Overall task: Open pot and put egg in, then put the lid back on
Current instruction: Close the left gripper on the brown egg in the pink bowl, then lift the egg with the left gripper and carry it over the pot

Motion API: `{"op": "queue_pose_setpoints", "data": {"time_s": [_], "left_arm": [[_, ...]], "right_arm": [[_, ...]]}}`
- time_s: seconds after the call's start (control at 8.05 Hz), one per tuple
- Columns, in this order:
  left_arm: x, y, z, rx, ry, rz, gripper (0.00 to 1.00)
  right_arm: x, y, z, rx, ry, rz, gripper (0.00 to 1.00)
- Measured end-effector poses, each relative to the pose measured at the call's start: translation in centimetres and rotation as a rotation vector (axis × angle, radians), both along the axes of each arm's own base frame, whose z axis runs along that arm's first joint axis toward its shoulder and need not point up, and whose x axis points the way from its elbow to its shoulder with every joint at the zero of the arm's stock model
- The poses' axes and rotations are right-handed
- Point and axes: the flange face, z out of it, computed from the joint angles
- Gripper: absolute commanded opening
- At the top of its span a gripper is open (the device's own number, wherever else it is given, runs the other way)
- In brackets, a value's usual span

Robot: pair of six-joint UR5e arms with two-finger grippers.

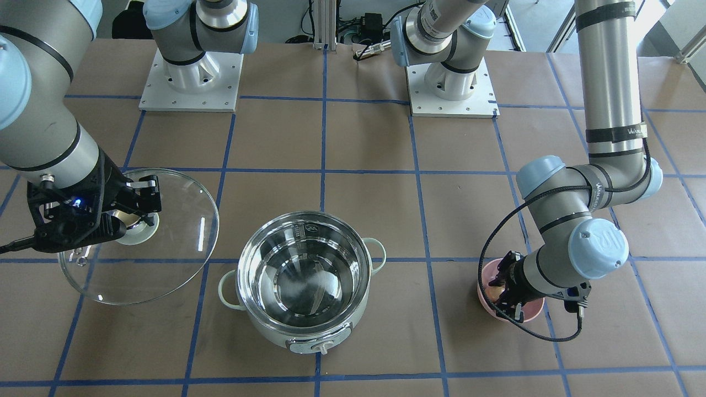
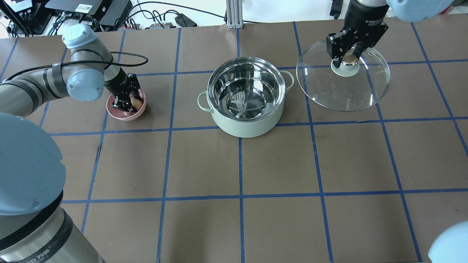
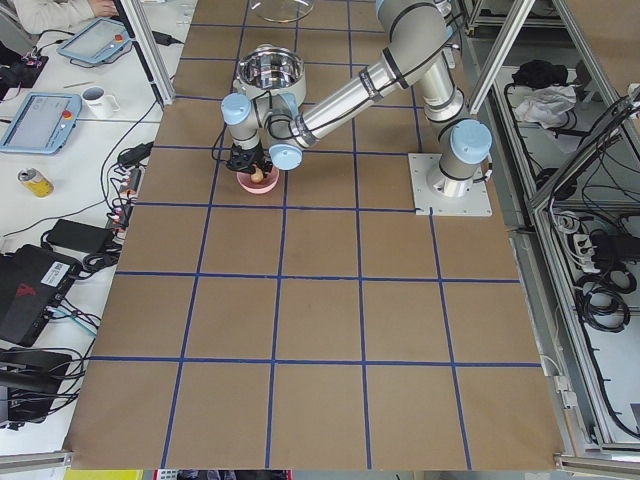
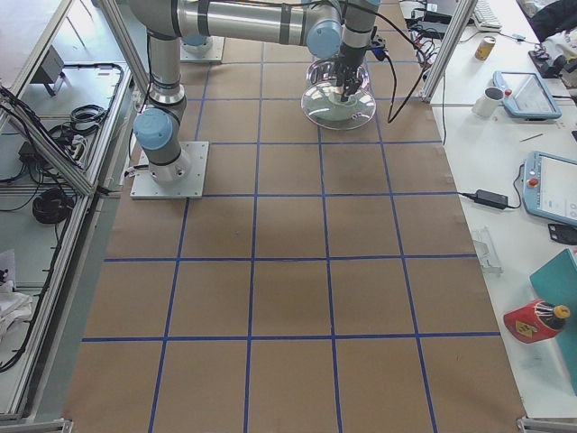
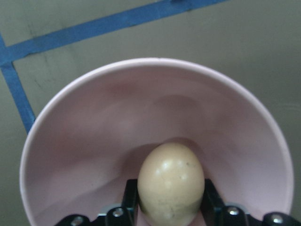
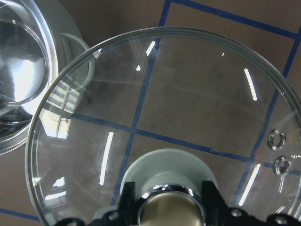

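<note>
**Right fingers on the lid, left fingers on the egg**

You have the pot standing upright and uncovered at the middle of the counter. The lid is just beside it on the robot's right. Your right fingers are closed against its knob from both sides. You cannot tell whether the rim touches the counter. Well apart, on the pot's other side, sits the pink bowl. Your left fingers reach into it and are closed snugly on the egg, one finger against each flank, with the egg low inside the bowl.
</note>
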Motion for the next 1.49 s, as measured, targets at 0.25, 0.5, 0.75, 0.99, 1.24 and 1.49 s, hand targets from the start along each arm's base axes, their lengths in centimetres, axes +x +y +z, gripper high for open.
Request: {"op": "queue_pose_setpoints", "data": {"time_s": [0.25, 0.5, 0.75, 0.99, 1.24, 1.49], "left_arm": [[0.1, -0.1, 0.5, -0.007, -0.004, -0.002, 0.13], [0.1, -0.2, 1.9, -0.026, -0.012, -0.003, 0.13], [0.1, 0.4, 4.8, -0.038, -0.031, -0.004, 0.13], [-0.9, 1.7, 8.6, -0.025, -0.049, -0.008, 0.10], [-6.2, 2.3, 12.9, -0.029, -0.055, -0.026, 0.11], [-13.7, 2.5, 16.6, -0.073, -0.042, 0.040, 0.06]], "right_arm": [[0.0, 0.0, 0.0, 0.000, 0.000, 0.000, 0.00], [0.0, 0.0, 0.0, 0.000, 0.000, 0.000, 0.00], [0.0, 0.0, 0.0, 0.000, -0.001, 0.000, 0.00], [0.0, 0.1, -0.2, 0.005, -0.001, 0.000, 0.00], [0.0, 0.2, -0.6, 0.013, -0.001, 0.000, 0.00], [0.0, 0.3, -0.7, 0.015, -0.001, 0.000, 0.00]]}}
